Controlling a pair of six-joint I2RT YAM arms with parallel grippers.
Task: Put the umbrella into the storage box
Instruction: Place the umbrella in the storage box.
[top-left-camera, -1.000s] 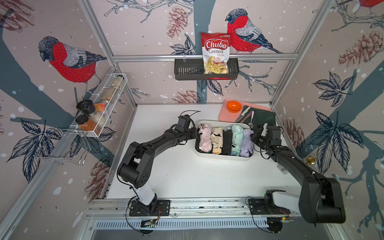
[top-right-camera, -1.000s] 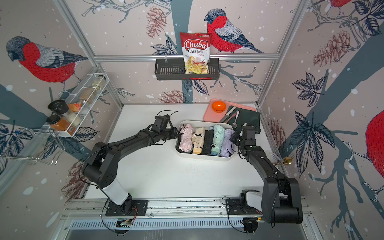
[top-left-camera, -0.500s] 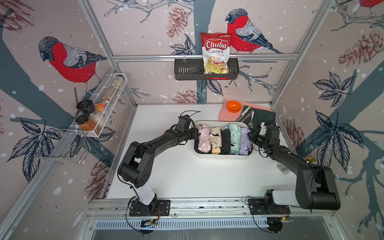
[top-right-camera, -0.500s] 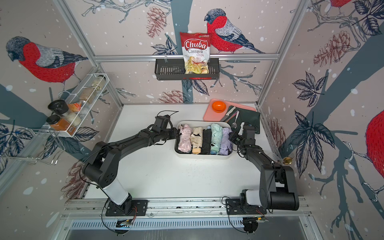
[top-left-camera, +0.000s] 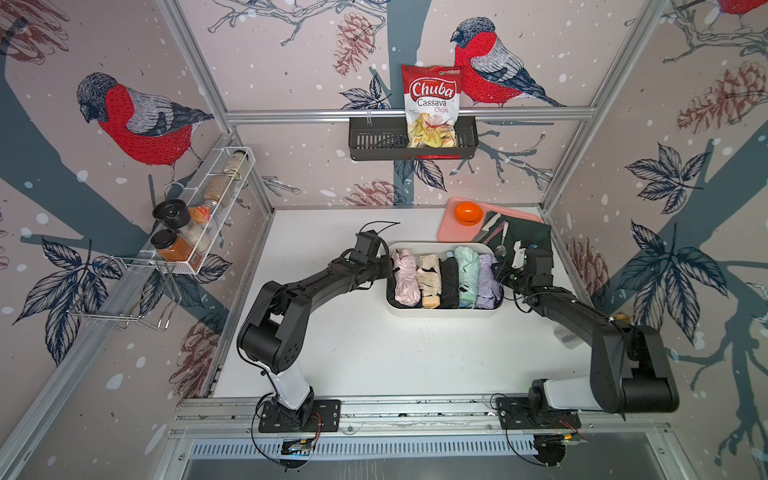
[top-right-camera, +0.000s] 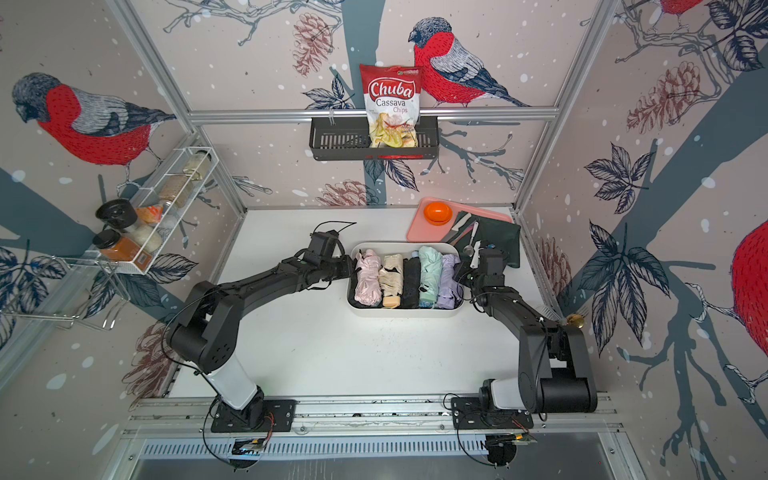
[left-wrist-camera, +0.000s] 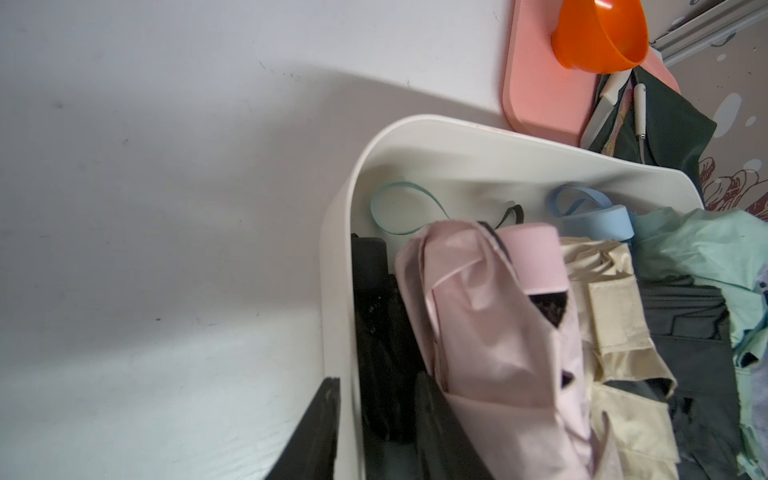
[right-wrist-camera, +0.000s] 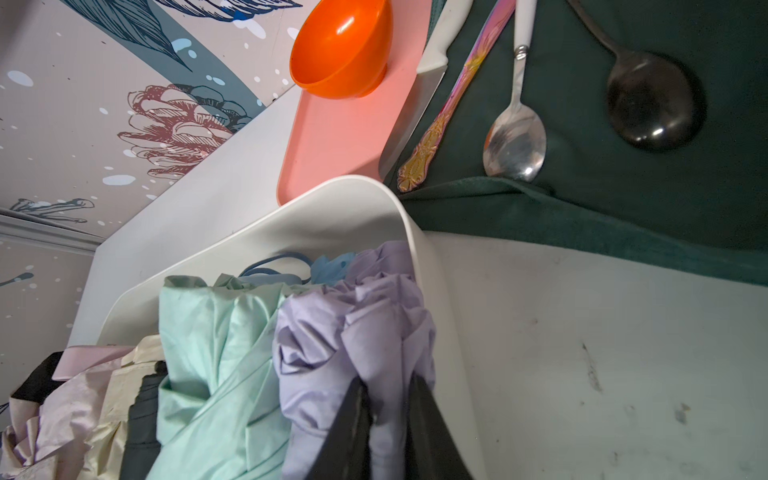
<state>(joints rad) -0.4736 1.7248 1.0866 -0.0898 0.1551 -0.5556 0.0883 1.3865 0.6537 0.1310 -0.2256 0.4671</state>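
Right gripper (right-wrist-camera: 387, 382) pinches a fold of the crumpled lilac umbrella (right-wrist-camera: 332, 332), lying beside a mint umbrella (right-wrist-camera: 216, 353) against an end wall of the cream storage box (top-left-camera: 442, 312). Left gripper (left-wrist-camera: 376, 386) straddles the opposite end wall; whether it clamps cannot be told.

Walls (top-left-camera: 270, 83) all round: pale pink paper w/ big red & grey birds (top-left-camera: 141, 120), pine cones, dark leaves, blue-grey branches, white snow dots. Silver metal bars (top-left-camera: 311, 116) hold the corners & run across the back. Black basket (top-left-camera: 374, 143) hangs on the back bar, w/ a red chips bag (top-left-camera: 432, 99) standing in it. Wall on the left arm's side has a white wire shelf (top-left-camera: 194, 262) w/ spice jars (top-left-camera: 178, 249). Table (top-left-camera: 374, 353) is flat & white, w/ a few small dark marks. Metal rail (top-left-camera: 415, 405) runs along the near edge. Light is soft & even.
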